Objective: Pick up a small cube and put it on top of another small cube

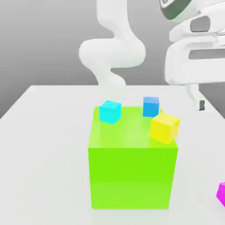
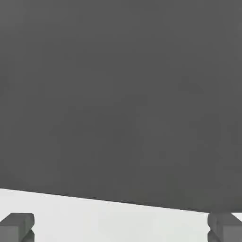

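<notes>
- We have the pincer with its two fingers wide apart and nothing between them.
- The relation we must work from: the magenta cube lies well below the pincer and, we judge, toward the exterior camera. We likely need to bring the hand over it before lowering.
- Being a cube, it offers us no long axis; we judge that its turned faces matter more for lining up the fingers. Our single arm is the one to reach it.
- It looks small, plain and bright, resting apart from the pincer on the pale table; the exterior view's right edge cuts it off, so we cannot read its full outline.
- Lower than the pincer, toward the exterior view's left, we see the big green block carrying the cyan cube, blue cube and yellow cube. We cannot tell which cube should receive ours.
</notes>
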Tool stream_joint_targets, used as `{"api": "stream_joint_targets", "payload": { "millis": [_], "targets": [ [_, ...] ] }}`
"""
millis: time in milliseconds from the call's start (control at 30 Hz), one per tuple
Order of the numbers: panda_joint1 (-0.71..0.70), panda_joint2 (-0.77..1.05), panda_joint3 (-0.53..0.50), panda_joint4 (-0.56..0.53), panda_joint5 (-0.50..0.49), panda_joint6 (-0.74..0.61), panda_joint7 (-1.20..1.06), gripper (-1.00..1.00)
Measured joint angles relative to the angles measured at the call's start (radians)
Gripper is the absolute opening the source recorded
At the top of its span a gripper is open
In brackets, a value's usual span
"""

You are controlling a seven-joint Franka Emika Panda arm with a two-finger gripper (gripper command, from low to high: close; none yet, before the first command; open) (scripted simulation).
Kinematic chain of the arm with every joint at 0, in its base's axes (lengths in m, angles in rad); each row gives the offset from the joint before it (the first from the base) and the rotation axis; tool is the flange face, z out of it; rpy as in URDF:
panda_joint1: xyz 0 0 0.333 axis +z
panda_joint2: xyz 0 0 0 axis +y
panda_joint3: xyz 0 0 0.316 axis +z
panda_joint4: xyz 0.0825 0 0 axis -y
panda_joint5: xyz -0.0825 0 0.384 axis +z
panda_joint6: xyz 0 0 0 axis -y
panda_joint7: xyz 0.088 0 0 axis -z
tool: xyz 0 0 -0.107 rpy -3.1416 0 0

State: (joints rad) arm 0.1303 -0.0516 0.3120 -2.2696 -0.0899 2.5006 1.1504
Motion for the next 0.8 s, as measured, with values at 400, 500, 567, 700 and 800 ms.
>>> {"api": "stream_joint_targets", "payload": {
  "millis": [400,500,567,700,800],
  "targets": [
    [0.210,0.449,0.010,0.026,-0.165,0.119,0.272,0.00],
    [0.256,0.558,-0.039,0.048,-0.215,0.195,0.314,0.00],
    [0.267,0.584,-0.052,0.054,-0.228,0.215,0.323,-1.00],
    [0.267,0.584,-0.052,0.054,-0.227,0.217,0.323,-1.00],
    [0.259,0.562,-0.041,0.048,-0.217,0.199,0.316,-1.00]
  ]
}}
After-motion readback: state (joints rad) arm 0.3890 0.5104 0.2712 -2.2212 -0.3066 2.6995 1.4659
